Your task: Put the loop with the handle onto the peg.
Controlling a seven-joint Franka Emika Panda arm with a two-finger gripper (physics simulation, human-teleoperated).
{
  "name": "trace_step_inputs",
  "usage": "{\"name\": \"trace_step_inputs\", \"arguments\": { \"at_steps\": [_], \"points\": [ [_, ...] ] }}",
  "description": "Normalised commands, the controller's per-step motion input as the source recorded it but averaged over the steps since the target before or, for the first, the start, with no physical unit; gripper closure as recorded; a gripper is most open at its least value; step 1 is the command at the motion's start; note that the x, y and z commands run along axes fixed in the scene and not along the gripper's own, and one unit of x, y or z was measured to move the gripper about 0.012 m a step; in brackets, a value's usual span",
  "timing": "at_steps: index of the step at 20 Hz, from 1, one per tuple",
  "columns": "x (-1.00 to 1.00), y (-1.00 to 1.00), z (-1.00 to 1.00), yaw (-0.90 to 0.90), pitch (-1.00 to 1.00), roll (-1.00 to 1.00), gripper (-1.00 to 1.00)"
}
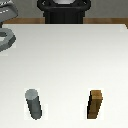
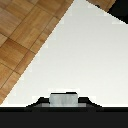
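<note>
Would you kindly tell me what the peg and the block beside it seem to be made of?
Peg: probably matte grey metal or plastic, since it is evenly grey with no shine. Block: likely wood, brown with a lighter face and darker side.

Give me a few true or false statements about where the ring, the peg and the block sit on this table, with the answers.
1. The small flat grey metallic ring with a handle tab is already on the upright grey cylinder peg. False: it is held far from the peg, at the white table's edge on the exterior view's left.
2. The peg stands upright. True.
3. The brown wooden rectangular block touches the peg. False: the two are clearly apart.
4. The block is on the exterior view's right of the peg. True.
5. The ring is held in the fingers. True: its handle is between them in the wrist view.
</note>
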Motion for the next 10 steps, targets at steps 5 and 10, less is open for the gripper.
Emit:
{"name": "trace_step_inputs", "arguments": {
  "at_steps": [5,10],
  "points": [
    [1.00,0.00,0.00,0.00,0.00,0.00,1.00],
    [0.80,0.07,0.00,0.00,0.00,0.00,1.00]
  ]
}}
